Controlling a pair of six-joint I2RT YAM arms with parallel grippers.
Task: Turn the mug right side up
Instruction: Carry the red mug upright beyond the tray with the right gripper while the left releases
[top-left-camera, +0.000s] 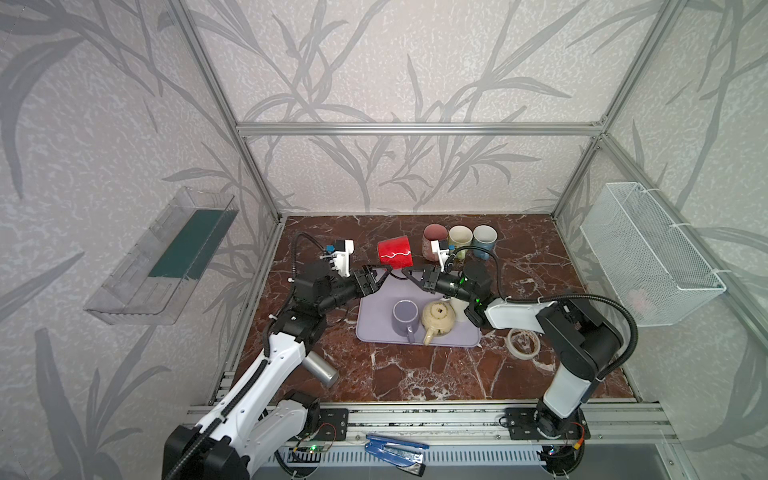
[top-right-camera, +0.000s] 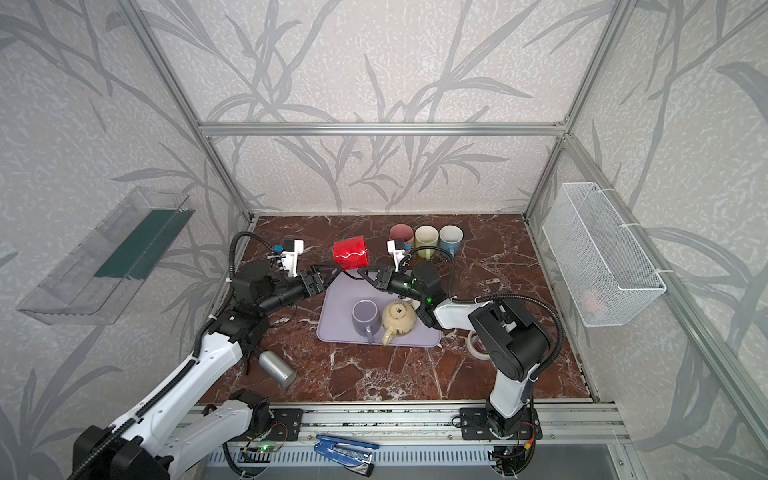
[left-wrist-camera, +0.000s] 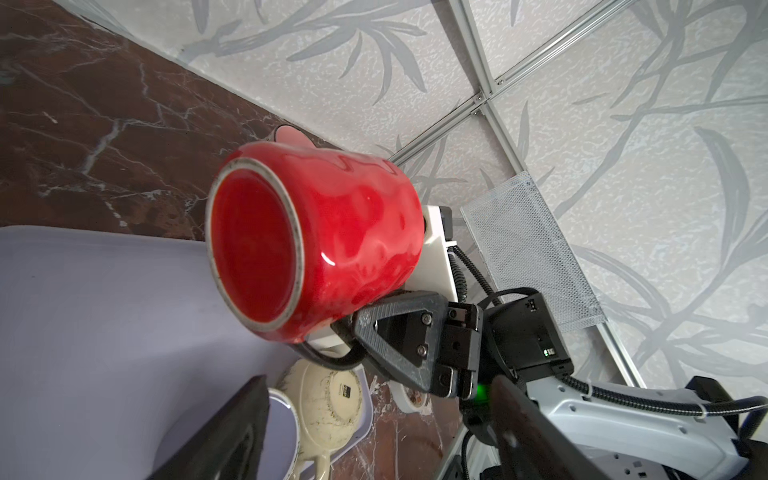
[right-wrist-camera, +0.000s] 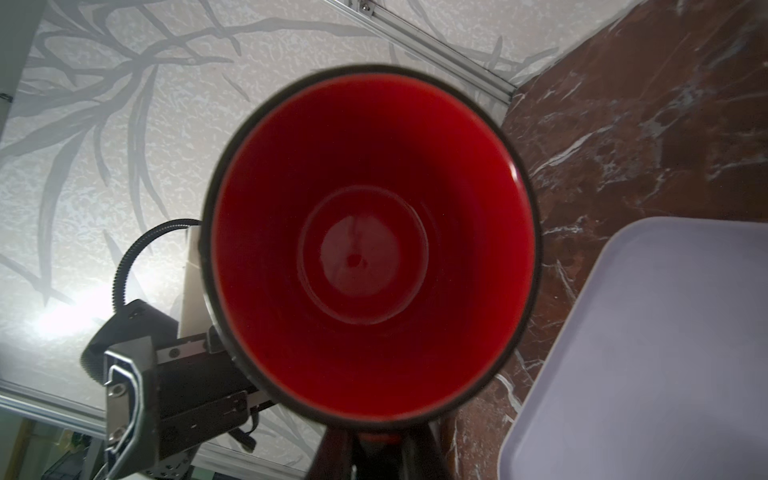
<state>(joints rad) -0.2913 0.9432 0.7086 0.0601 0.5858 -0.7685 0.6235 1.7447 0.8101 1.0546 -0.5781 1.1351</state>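
**Mug lifted and half turned, not yet upright**

The red mug (top-left-camera: 395, 251) is held in the air above the far edge of the purple mat (top-left-camera: 374, 328). It lies on its side, with its base turned toward the left claw (top-left-camera: 383, 274) and its mouth the opposite way. The right claw (top-left-camera: 407, 272) is closed on the handle, under the mug. The left claw is spread wide just beside the mug, with nothing gripped. The turn is judged about half done. The mouth is yet to be brought upward, and the mug is yet to be set down on the surface (top-left-camera: 415, 374).
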